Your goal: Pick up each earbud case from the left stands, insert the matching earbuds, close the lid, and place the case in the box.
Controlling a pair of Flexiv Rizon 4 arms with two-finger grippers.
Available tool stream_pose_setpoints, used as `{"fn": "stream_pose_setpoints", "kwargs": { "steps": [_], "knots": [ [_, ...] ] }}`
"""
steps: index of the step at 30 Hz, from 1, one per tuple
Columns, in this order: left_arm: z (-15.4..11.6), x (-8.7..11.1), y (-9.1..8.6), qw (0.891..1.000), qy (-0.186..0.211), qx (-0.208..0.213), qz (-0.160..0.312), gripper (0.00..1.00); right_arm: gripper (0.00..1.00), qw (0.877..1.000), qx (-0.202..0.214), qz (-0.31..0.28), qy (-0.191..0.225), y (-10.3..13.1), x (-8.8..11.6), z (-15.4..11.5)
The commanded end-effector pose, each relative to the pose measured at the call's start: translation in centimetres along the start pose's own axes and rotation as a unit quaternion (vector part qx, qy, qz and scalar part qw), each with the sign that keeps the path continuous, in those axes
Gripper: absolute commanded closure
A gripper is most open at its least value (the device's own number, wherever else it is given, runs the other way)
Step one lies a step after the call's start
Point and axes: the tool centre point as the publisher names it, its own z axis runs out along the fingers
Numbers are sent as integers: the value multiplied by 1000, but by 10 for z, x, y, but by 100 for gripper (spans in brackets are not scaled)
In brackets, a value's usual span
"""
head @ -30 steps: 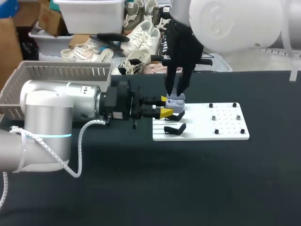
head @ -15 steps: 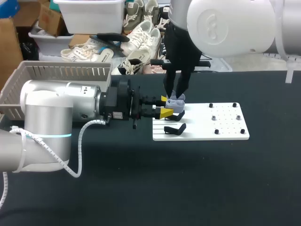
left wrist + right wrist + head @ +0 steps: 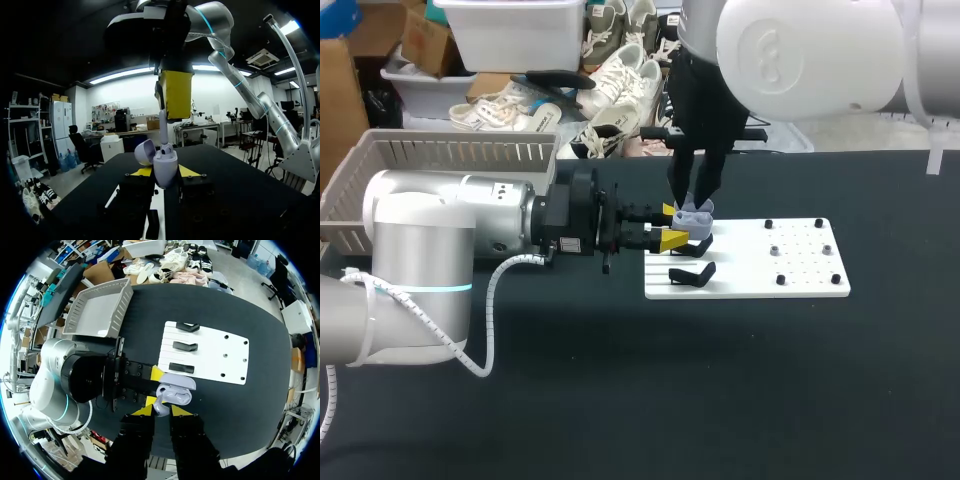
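A lavender earbud case (image 3: 694, 214) is held above the white board's left edge with its lid open. My left gripper (image 3: 672, 226) comes in level from the left and is shut on the case body (image 3: 165, 169); the lid (image 3: 144, 151) is tipped back. My right gripper (image 3: 695, 200) hangs straight down over the case, shut on a lavender earbud (image 3: 167, 149) at the case's opening. From the right wrist, the case (image 3: 176, 392) lies just ahead of my right gripper (image 3: 161, 411), clamped from the sides by the left fingers (image 3: 156, 373).
The white board (image 3: 750, 275) carries black stands (image 3: 692, 272) on its left part and small pegs on its right part. A grey slatted basket (image 3: 440, 152) stands at the table's back left. Dark bare tabletop lies in front of the board.
The right arm's upper body has shifted slightly to the left. Both grippers and the case stay where they were.
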Motion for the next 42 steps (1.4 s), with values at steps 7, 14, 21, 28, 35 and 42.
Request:
{"fn": "stream_pose_setpoints", "kwargs": {
  "steps": [7,14,21,28,35,42],
  "knots": [
    [0,1,0,1000,-1,-1,1,100,100,1000,2,-5,5,2,-1,5],
    [0,1,0,1000,-1,-1,1,100,100,1000,0,-5,5,0,-4,10],
    [0,1,0,1000,-1,-1,1,100,100,1000,-1,-3,6,-2,-5,13],
    [0,1,0,1000,-1,-1,1,100,100,1000,0,-1,4,-5,-8,15],
    [0,1,0,1000,-1,-1,1,100,100,1000,-1,0,4,-5,-9,17],
    [0,1,0,1000,-1,-1,1,100,100,1000,0,-3,8,-5,-9,18]
  ]
}}
